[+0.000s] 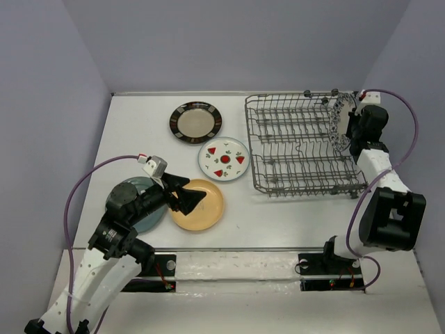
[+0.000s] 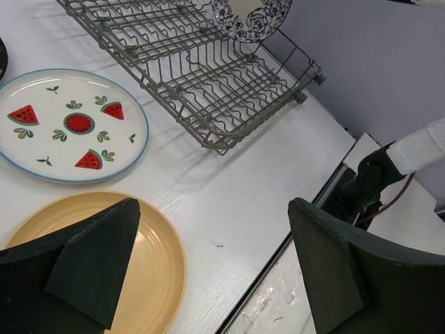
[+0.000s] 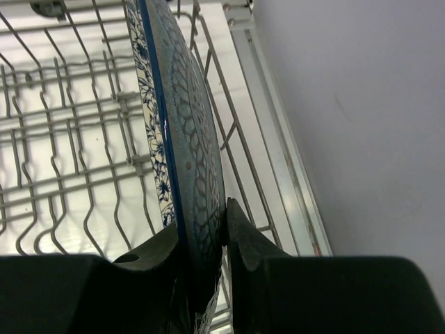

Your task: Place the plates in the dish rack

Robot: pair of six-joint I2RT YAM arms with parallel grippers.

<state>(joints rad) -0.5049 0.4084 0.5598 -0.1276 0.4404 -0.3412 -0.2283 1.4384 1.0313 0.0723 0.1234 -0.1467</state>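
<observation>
One slot: with left gripper (image 2: 212, 229) open, lower blue-floral plate (image 3: 188, 139), clamped in right gripper (image 3: 208, 229), upright into dish rack (image 1: 299, 189) at 3 o'clock end.

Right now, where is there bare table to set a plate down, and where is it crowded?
Bare table: in front of the dish rack, right of the yellow plate; also far-left, beside the dark-rimmed plate. Crowded: around the left gripper, near-left.

Left tool (image 1: 189, 193) is raised, jaws spread wide; right tool (image 3: 208, 224), arm outstretched, seems pinched nearly closed.
</observation>
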